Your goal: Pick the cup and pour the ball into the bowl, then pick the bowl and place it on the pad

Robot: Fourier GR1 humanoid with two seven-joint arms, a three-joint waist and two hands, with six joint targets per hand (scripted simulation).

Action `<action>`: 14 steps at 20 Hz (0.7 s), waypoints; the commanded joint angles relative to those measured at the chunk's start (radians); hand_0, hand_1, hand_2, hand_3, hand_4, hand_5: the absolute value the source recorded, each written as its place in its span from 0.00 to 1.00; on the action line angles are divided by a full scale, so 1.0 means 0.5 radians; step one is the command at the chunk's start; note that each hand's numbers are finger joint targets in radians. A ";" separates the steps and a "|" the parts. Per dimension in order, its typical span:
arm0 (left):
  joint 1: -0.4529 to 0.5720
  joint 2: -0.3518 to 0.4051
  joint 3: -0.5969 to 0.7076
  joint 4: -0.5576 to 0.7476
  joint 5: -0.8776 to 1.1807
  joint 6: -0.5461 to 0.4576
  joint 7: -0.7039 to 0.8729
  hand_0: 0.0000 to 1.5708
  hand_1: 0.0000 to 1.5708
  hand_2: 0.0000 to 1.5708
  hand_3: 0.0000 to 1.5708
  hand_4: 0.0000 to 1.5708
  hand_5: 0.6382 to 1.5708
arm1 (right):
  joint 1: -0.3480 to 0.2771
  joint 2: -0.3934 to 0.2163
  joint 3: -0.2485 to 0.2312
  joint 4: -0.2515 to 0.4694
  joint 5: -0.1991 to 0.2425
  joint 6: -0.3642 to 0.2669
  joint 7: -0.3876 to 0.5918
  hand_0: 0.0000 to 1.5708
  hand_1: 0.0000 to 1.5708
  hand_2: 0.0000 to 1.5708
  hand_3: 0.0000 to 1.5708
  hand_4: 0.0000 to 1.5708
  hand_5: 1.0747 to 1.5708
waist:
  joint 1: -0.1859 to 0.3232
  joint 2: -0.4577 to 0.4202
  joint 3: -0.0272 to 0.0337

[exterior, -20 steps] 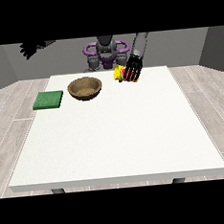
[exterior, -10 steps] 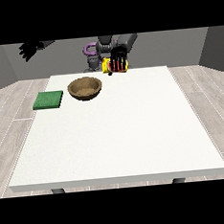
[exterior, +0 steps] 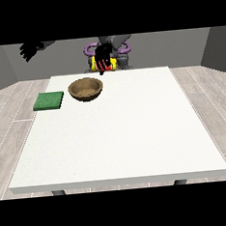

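Below my fingers (exterior: 104,59), curled round the yellow cup (exterior: 101,66), sits the bowl (exterior: 86,88) on the tabletop (exterior: 121,128); pouring looks unfinished, and the green pad (exterior: 49,100) awaits; other hand (exterior: 30,49) idle

Table: large white top (exterior: 121,133), seen from across, resting on a pale wood-plank floor (exterior: 8,109).
Bowl: brown bowl (exterior: 86,88) sits upright near the far edge, left of centre.
Pad: green square pad (exterior: 49,100) lies flat just left of the bowl, apart from it.
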 commanded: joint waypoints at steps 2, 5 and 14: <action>-0.132 -0.007 -0.199 -0.263 -0.037 -0.451 0.080 0.00 0.00 0.72 0.92 0.54 1.00 | -0.024 0.025 0.033 0.118 0.073 0.026 -0.130 0.00 0.00 0.00 0.00 0.43 0.98 | -0.024 0.036 0.001; -0.061 -0.008 -0.182 -0.345 -0.118 -0.420 0.105 0.00 0.00 0.77 0.95 0.57 1.00 | -0.136 -0.017 -0.017 0.097 0.027 -0.052 -0.039 0.00 0.00 0.00 0.00 0.45 0.99 | 0.046 0.117 -0.001; 0.384 0.218 0.427 -0.722 0.509 0.384 -0.349 0.65 0.65 0.98 0.78 0.78 0.99 | 0.015 0.055 -0.029 0.063 0.007 -0.112 -0.002 0.00 0.00 0.00 0.00 0.45 1.00 | 0.261 0.182 -0.012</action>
